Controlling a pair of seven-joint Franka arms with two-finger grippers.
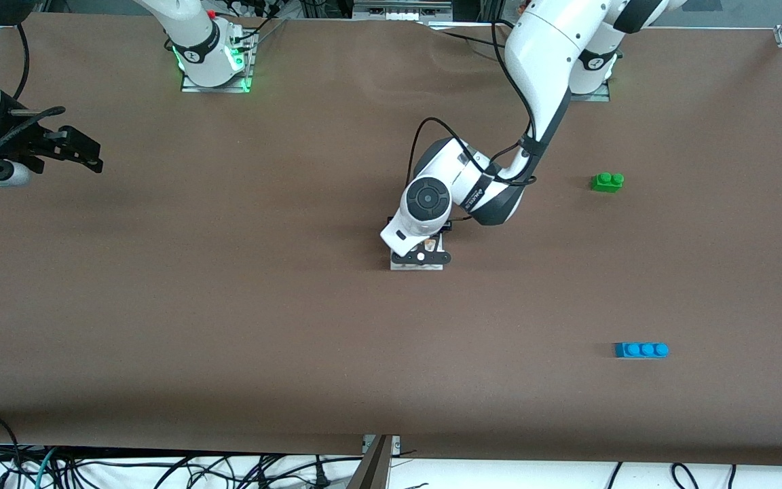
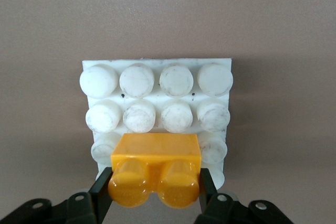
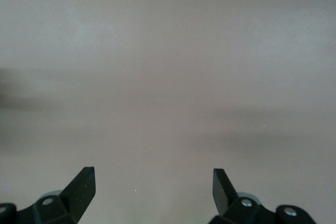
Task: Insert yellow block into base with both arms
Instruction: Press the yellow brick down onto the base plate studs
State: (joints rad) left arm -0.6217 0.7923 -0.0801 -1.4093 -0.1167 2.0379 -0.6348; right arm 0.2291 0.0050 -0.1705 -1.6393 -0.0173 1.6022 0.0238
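The white studded base (image 2: 157, 85) lies on the brown table near its middle; in the front view only its edge (image 1: 417, 265) shows under the left hand. My left gripper (image 2: 155, 188) is shut on the yellow block (image 2: 156, 169), one finger (image 2: 100, 192) on each end. The block sits on the base's middle studs, in one of the two rows nearest the gripper; I cannot tell whether it is pressed in. In the front view the left gripper (image 1: 421, 252) hides most of the block. My right gripper (image 1: 82, 148) is open and empty over bare table at the right arm's end, and also shows in its wrist view (image 3: 152, 178).
A green two-stud brick (image 1: 607, 181) lies toward the left arm's end of the table. A blue three-stud brick (image 1: 642, 350) lies at that same end, nearer the front camera. Cables hang below the table's front edge.
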